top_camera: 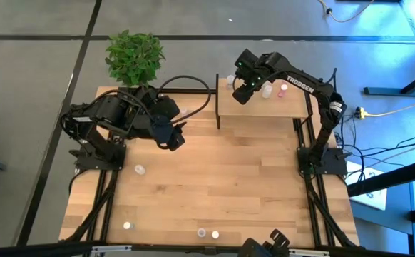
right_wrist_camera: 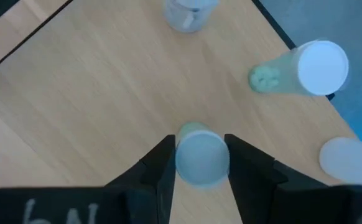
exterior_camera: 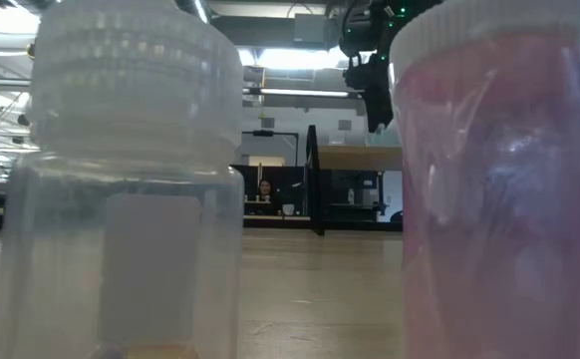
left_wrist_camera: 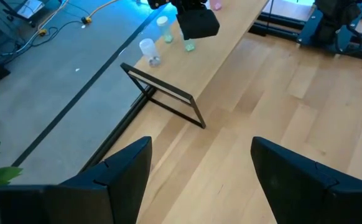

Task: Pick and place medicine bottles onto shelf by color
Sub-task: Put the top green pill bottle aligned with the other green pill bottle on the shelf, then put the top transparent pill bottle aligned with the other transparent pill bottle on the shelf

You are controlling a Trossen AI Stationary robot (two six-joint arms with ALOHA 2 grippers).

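Over the raised light-wood shelf [top_camera: 264, 107], the right claw [right_wrist_camera: 201, 163] was clenched on a small translucent pale-capped medicine bottle [right_wrist_camera: 201, 158], apparently for placement beside matching caps; the left claw [left_wrist_camera: 199, 168] hung released over the worktop [top_camera: 222, 185].

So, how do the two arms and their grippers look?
Both arms are black, built of boxy jointed links. The right arm carries white "TROSSEN" lettering, and small green lights glow near its wrist. A black cable loops up from the left arm. The left gripper has two broad, flat, dark fingers with angular tips. The right gripper has the same dark fingers.
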